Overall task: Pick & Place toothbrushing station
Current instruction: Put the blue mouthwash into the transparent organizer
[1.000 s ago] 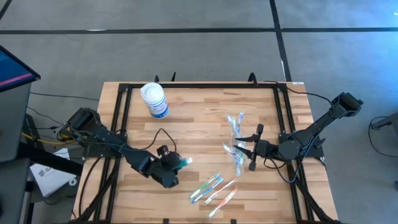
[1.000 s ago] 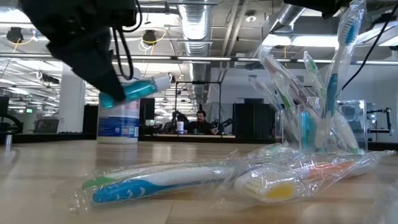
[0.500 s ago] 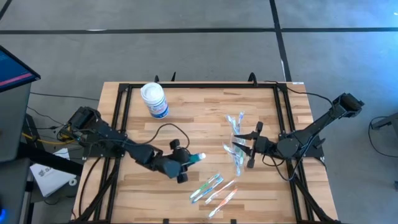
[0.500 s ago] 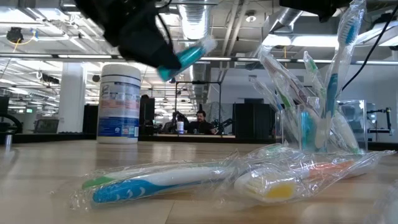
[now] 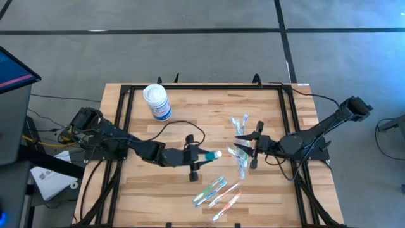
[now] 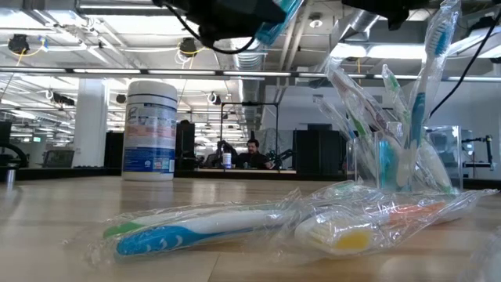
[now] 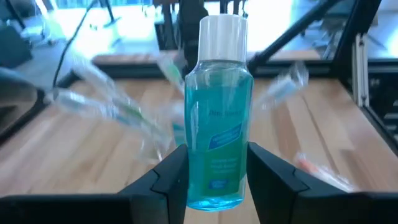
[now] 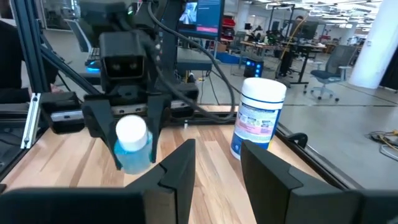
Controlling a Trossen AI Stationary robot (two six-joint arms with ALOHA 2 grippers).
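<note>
My left gripper [image 5: 201, 156] is over the table's middle, shut on a small teal bottle [image 7: 217, 118] with a white cap [image 5: 217, 154]. The right wrist view shows that bottle [image 8: 132, 143] cap-first. A clear cup [image 6: 389, 160] stands on its base at the right and holds several wrapped toothbrushes [image 6: 429, 70] upright. My right gripper [image 5: 248, 147] hovers above the cup [image 5: 242, 147]. Its fingers [image 8: 180, 171] are open, with nothing between them. More wrapped toothbrushes [image 5: 218, 190] lie flat near the front edge. My left gripper pinches the teal bottle's lower body [image 7: 214, 180], near its base, between its two fingers [image 7: 177, 177]. The fingers come nearly level from the table's left and lie along the bottle. The bottle is lifted clear, its cap [image 7: 222, 34] pointing away toward the table's right.
A white canister with a blue label [image 5: 157, 101] stands at the far left of the table. Black frame rails [image 5: 123, 120] run along the table's edges. People sit in the room beyond [image 6: 252, 153]. Bare wood shows between the canister and the cup.
My left gripper has carried the teal bottle up and toward the table's right, nearer the cup. It has tipped from pointing downward to nearly level. The bottle, earlier slanted, now points cap-first at my right gripper.
</note>
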